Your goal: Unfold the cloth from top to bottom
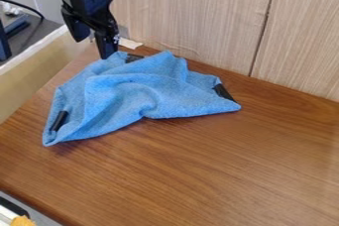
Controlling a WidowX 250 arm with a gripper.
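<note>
The black gripper (92, 48) hangs at the upper left, by the cloth's top left edge. Its two fingers stand apart, with the right one lower, its tip at or just over the edge of the blue cloth (132, 88); whether they touch cannot be told. Rumpled and partly folded, the cloth lies on the wooden table with ridges across its middle. Black strips show on it at the left corner (59, 120), the right corner (223, 91) and the top edge near the gripper (134, 58).
A wood-grain panel (198, 17) rises behind the wooden table (198, 170). Along the left runs a pale ledge (39, 66). A small whitish piece (130, 43) lies by the panel, behind the cloth. An orange item (23, 221) is at the bottom left corner.
</note>
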